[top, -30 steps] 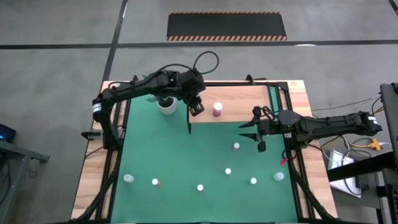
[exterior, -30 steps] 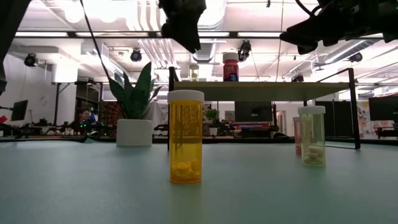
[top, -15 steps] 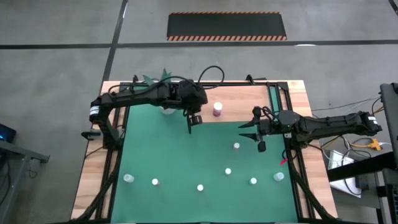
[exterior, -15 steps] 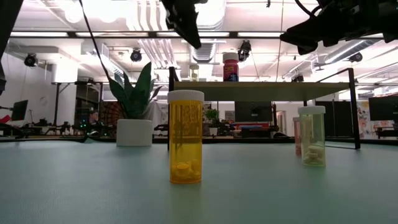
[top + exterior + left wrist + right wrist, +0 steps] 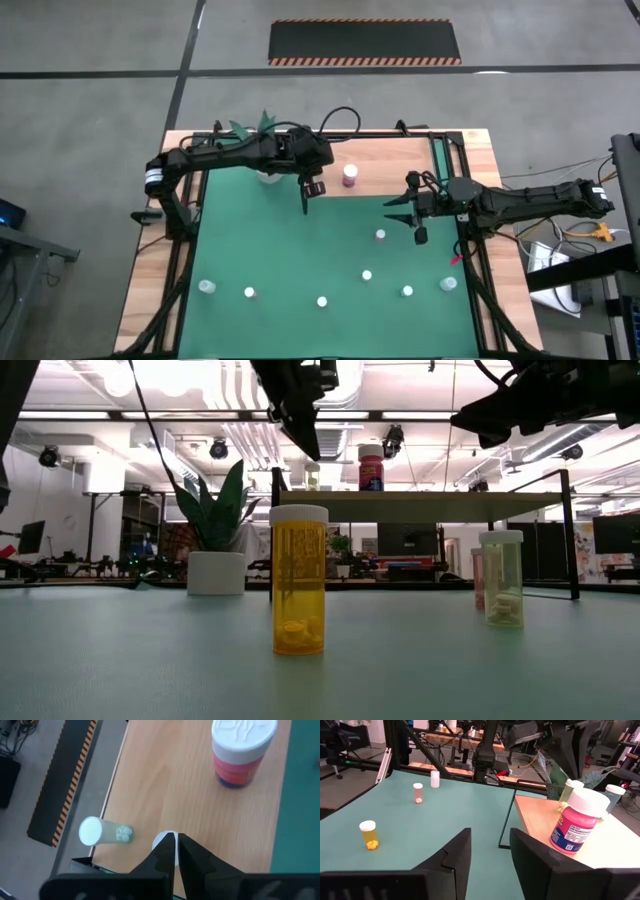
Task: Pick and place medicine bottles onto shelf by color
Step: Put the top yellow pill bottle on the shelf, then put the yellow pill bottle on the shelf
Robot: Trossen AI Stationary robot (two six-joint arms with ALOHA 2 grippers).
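The shelf [image 5: 400, 165] stands at the far right of the green mat. On it stand a large magenta bottle [image 5: 349, 176] [image 5: 243, 750], a small whitish bottle [image 5: 102, 831] and another small bottle whose white cap [image 5: 160, 840] shows beside my left fingertips. My left gripper [image 5: 313, 187] [image 5: 176, 845] is shut over the shelf's left end, pointing down. My right gripper [image 5: 420, 228] [image 5: 490, 836] is open and empty above the mat, right of a pink bottle [image 5: 380, 235]. Several small bottles stand along the mat's near edge, among them a yellow one [image 5: 298, 580]. My left gripper's shut fingertips hang from above just at the white cap [image 5: 159, 838] of a small bottle standing on the shelf. Whether they touch the cap I cannot tell, since the fingers hide the spot.
A white pot with a green plant [image 5: 266, 172] [image 5: 217, 572] stands just left of the shelf, under my left arm. The shelf's black frame legs [image 5: 567, 530] rise from the mat. Open mat lies between the shelf and the near row of bottles.
My left gripper has moved a little toward the table's near edge and down over the shelf's left end, and its arm is still over the plant pot. My right arm has kept still.
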